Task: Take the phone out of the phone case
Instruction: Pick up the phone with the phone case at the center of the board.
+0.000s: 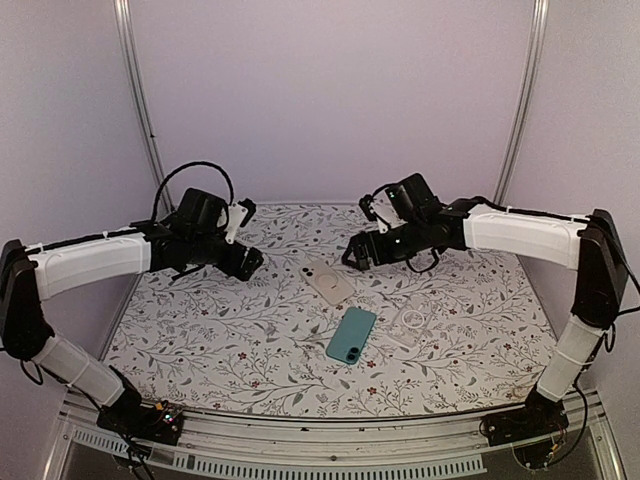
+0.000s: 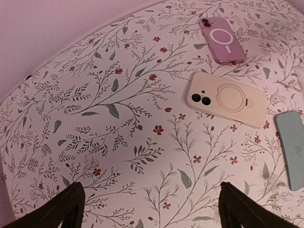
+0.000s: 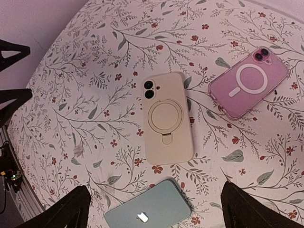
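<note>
1. The left gripper [image 2: 151, 203] hangs over the left part of the floral tabletop [image 1: 200, 340]. Its fingers are spread wide with nothing between them.
2. The right gripper [image 1: 356, 254] hangs over the far middle, just far-right of the cases. It is also spread wide and holds nothing.
3. The beige phone case [image 3: 164, 118] lies flat near the tabletop's middle, back up, ring stand folded down. Dark lenses show in its camera cutout, so a phone probably sits inside it.
4. The teal phone [image 3: 147, 209] lies just near of the beige case, close to it but apart. Its back is up, the logo is visible and there is no case on it.
5. The pink clear case [image 3: 248, 89] lies to the right, apart from both, back up with a white ring. It has lenses in its corner too. Whether it holds a phone or is an empty shell, I cannot tell for certain.
6. Progress, as a judgement:
   - One phone is already bare on the tabletop and neither gripper touches anything.
   - If the teal phone was the target, the removal looks done.
   - If the beige case is the target, nothing has started on it. It would still need pinning by one gripper while the other peels an edge.
</note>
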Controlling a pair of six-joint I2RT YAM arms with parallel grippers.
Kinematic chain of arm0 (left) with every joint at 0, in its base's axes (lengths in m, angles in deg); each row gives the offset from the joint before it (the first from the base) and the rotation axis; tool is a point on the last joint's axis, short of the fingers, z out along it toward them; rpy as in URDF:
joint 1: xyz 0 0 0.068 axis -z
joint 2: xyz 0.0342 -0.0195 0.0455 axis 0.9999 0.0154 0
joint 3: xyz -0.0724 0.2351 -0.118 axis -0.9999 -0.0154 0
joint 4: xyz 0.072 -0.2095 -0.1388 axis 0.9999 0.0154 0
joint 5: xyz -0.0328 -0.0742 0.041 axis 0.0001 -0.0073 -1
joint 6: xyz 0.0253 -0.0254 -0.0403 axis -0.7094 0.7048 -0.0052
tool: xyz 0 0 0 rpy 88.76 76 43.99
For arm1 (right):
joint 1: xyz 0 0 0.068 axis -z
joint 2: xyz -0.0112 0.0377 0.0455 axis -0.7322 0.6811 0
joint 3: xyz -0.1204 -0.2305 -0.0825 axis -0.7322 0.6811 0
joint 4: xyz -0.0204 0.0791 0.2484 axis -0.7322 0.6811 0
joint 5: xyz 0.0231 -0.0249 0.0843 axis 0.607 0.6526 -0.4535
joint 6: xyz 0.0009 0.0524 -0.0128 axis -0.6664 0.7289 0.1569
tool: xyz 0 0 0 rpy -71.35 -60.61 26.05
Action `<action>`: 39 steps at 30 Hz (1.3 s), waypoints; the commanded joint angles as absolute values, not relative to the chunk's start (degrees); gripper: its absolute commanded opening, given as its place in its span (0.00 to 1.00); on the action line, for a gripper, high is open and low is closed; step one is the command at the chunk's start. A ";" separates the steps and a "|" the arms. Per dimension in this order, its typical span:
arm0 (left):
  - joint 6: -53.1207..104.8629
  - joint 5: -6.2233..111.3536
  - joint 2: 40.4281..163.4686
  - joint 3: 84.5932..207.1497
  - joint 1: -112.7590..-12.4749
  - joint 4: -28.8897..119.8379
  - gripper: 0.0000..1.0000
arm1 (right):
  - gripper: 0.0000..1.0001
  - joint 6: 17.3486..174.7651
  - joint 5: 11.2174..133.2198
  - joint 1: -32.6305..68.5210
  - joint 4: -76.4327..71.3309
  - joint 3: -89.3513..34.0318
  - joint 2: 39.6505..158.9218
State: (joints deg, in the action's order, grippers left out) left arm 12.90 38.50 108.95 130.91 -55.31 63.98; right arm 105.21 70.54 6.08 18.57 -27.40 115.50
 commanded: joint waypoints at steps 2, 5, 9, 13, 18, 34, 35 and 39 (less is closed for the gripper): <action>16.10 31.85 106.14 131.10 -56.32 65.77 0.99 | 0.99 100.89 78.02 2.66 27.02 -37.71 127.51; 15.83 30.08 104.46 130.56 -56.33 65.54 0.99 | 0.99 99.59 79.49 1.45 30.33 -42.96 133.92; 15.43 28.85 102.66 129.75 -56.33 65.02 0.99 | 0.99 98.40 81.37 0.53 33.94 -48.56 140.57; 15.02 27.94 102.14 129.60 -56.33 65.19 0.99 | 0.99 97.64 82.94 -0.24 36.01 -52.07 145.17; 14.67 28.08 101.54 129.26 -56.33 65.19 0.99 | 0.99 97.33 83.64 -0.62 36.71 -53.89 148.31; 14.29 28.73 101.03 128.94 -56.26 65.57 0.99 | 0.91 96.61 86.19 -1.47 38.54 -56.40 153.88; 14.29 28.74 100.99 128.90 -56.27 65.56 0.99 | 0.89 96.62 86.17 -1.48 38.57 -56.25 153.97; 14.29 28.68 100.81 128.81 -56.25 65.55 0.99 | 0.74 96.80 85.86 -1.45 38.16 -54.56 154.36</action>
State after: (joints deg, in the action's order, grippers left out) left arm 14.74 28.60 102.13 129.45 -56.01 65.51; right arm 97.21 85.14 -1.31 37.26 -56.34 150.82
